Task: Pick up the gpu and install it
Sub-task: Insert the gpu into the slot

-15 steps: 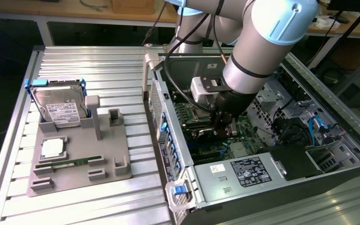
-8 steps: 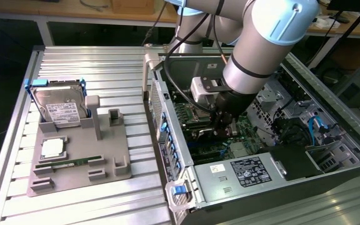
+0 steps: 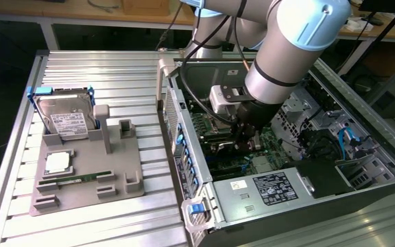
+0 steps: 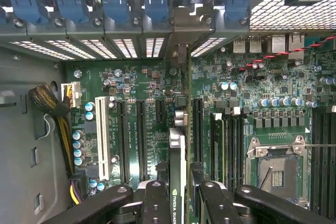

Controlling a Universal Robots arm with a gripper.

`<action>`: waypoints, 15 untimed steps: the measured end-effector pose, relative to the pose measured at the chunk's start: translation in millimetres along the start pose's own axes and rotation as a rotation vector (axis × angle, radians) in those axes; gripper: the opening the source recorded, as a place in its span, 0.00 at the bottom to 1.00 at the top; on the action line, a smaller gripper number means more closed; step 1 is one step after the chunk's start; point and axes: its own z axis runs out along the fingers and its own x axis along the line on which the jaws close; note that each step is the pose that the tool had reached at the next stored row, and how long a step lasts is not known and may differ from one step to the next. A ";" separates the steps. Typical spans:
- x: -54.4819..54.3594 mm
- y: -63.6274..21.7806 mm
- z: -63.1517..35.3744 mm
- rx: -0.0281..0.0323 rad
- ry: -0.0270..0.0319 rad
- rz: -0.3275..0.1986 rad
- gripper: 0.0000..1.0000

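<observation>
gpu (image 4: 177, 179) is in the gripper (image 4: 181, 203) - seen edge-on in the wrist view, standing upright over the motherboard (image 4: 142, 85), NVIDIA label readable on its top edge. Fingers (image 4: 156, 200) are closed partway, one on each side of the card, clamping it. The card's far end runs up to the rear slot openings under the blue clips (image 4: 113, 6). It lines up between the black expansion slots (image 4: 140, 135) and the next black slot beside the memory sticks (image 4: 218, 140). Can't tell whether the edge connector is actually seated in a slot.

White slot (image 4: 102, 137) is further off on one side, the open CPU socket (image 4: 275, 169) on the other.

Exterior view: gripper (image 3: 246, 138) is down inside the open computer case (image 3: 287, 190), arm reaching in from above. Case lies on its side on the slatted aluminium desk (image 3: 101, 67).

On the exterior view's left, well apart from the case, sits a grey fixture tray (image 3: 88, 193) - hard drive (image 3: 67, 117) standing in it, a CPU chip (image 3: 59, 162) lying flat, a green memory stick (image 3: 74, 178) in its groove.
</observation>
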 end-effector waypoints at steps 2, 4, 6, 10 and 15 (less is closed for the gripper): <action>0.4 0.0 0.0 0.0000 0.0005 0.000 0.27; 1.1 0.0 -0.1 0.0000 0.0012 0.000 0.27; 1.1 0.0 -0.1 0.0000 0.0013 0.000 0.27; 1.0 -0.1 0.6 0.0000 0.0013 0.000 0.27; 0.5 0.0 2.1 -0.0001 0.0017 0.000 0.27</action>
